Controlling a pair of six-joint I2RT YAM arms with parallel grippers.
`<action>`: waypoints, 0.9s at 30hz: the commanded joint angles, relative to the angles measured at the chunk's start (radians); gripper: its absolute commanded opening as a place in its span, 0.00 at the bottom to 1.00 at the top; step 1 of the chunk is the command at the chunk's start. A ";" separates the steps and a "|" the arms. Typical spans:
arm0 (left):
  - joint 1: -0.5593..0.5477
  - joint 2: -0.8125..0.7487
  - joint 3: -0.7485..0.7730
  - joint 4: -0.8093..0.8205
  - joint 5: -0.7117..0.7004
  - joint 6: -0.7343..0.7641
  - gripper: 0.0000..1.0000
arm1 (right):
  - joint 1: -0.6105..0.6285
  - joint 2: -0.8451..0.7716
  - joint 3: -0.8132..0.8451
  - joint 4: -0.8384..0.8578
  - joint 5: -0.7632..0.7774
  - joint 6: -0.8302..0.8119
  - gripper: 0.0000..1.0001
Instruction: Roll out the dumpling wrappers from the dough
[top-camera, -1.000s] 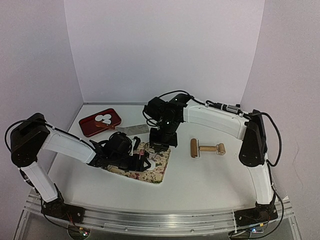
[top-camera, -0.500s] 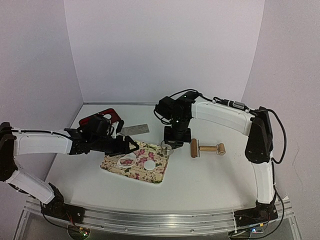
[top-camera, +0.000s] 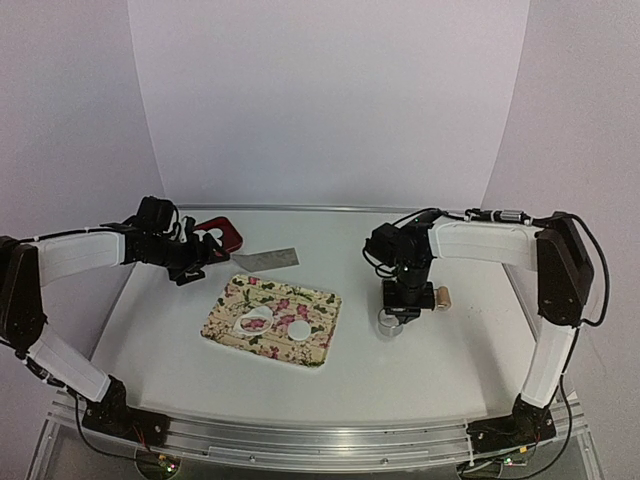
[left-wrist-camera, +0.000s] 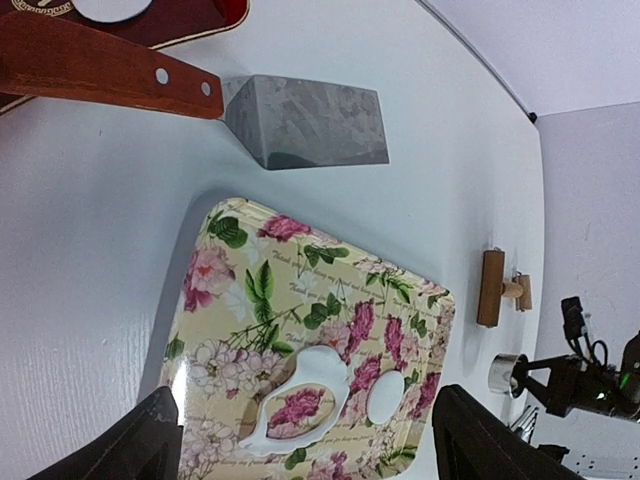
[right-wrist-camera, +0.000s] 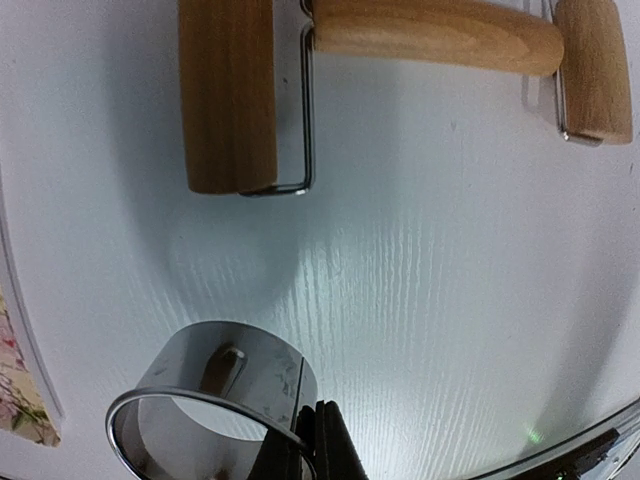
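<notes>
Top external view: we see the dough (top-camera: 243, 325) as a thin irregular white sheet with a hole. It lies on a floral board (top-camera: 320, 305) on the worktop (top-camera: 420, 380), between the two sets of jaws and touched by neither. On the side of it toward the right jaws lies a small round white disc (top-camera: 298, 328).

The left jaws stand wide apart and hold nothing. From the left wrist, the board fills the gap between the two black fingertips (left-wrist-camera: 150, 445), with the dough (left-wrist-camera: 322, 368) on it. Beyond these jaws a scraper (left-wrist-camera: 305, 122) with a wooden handle lies flat. Further off sits a red tray (left-wrist-camera: 190, 15) holding the dumpling wrappers (top-camera: 210, 236).

The right jaws are pinched onto the wall of a metal ring (right-wrist-camera: 215, 385), well away from the dough. We cannot tell whether the ring touches the worktop. Just past these jaws lies a wooden rolling pin (right-wrist-camera: 440, 35), apart from the ring.
</notes>
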 joint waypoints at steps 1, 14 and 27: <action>0.054 0.041 0.037 0.029 0.081 -0.009 0.87 | 0.004 -0.090 -0.113 0.088 -0.024 0.008 0.00; 0.150 0.110 0.046 0.080 0.108 0.006 0.87 | 0.001 -0.035 -0.184 0.181 -0.014 0.020 0.24; 0.215 0.216 0.115 0.135 0.121 0.036 0.84 | -0.004 -0.145 -0.172 0.158 0.031 0.025 0.57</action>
